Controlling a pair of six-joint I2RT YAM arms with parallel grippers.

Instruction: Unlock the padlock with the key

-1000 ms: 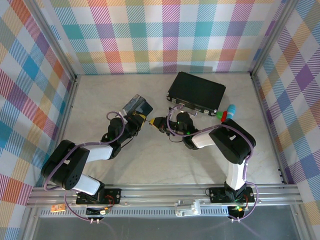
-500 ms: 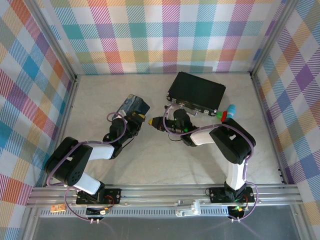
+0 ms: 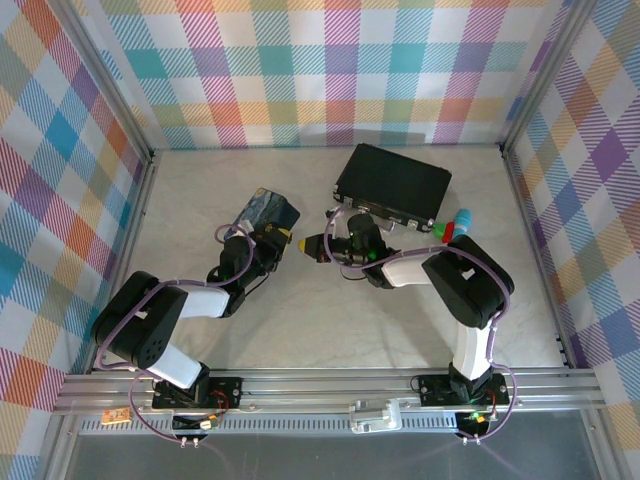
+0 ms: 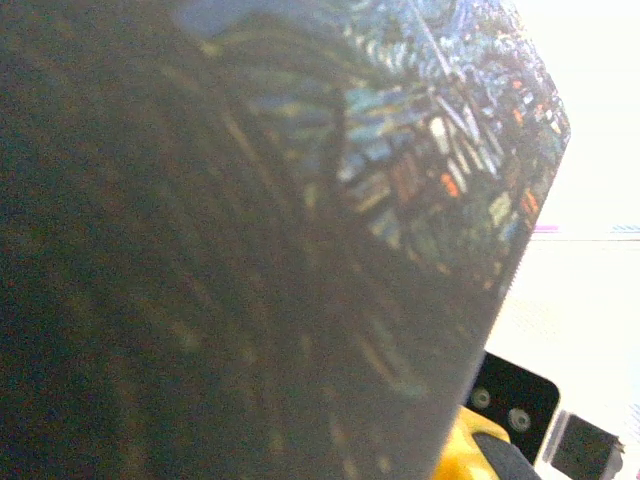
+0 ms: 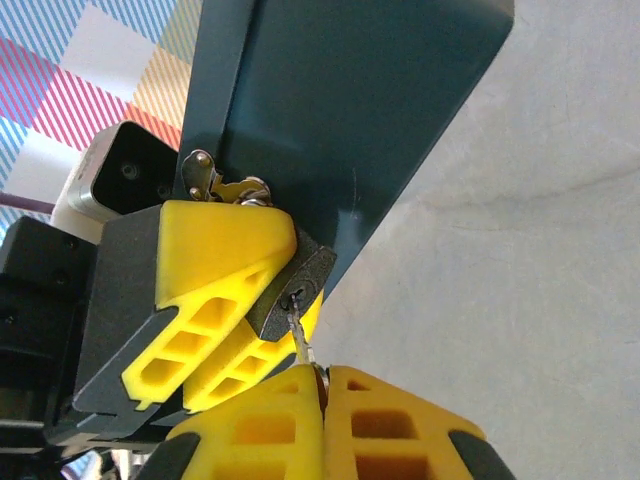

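In the right wrist view, the small dark-bodied padlock (image 5: 292, 288) is pinched between my left gripper's yellow fingers (image 5: 215, 260). Its shackle (image 5: 212, 182) hangs on the latch of the blue painted tin (image 5: 350, 110). My right gripper (image 5: 322, 375) is shut on the head of the thin grey key (image 5: 300, 340). The key's blade sits in the padlock's keyhole. From above, the left gripper (image 3: 286, 240) and right gripper (image 3: 311, 243) meet tip to tip beside the tin (image 3: 265, 210). The tin's painted face (image 4: 420, 150) lies close against the left wrist camera.
A black case (image 3: 392, 185) with a silver handle lies just behind the right gripper. A small red, green and blue toy (image 3: 455, 225) sits at the case's right end. Checked walls close in the table on three sides.
The right gripper has turned almost in place, and the tin has shifted slightly toward the left. The grips on padlock and key are unchanged.
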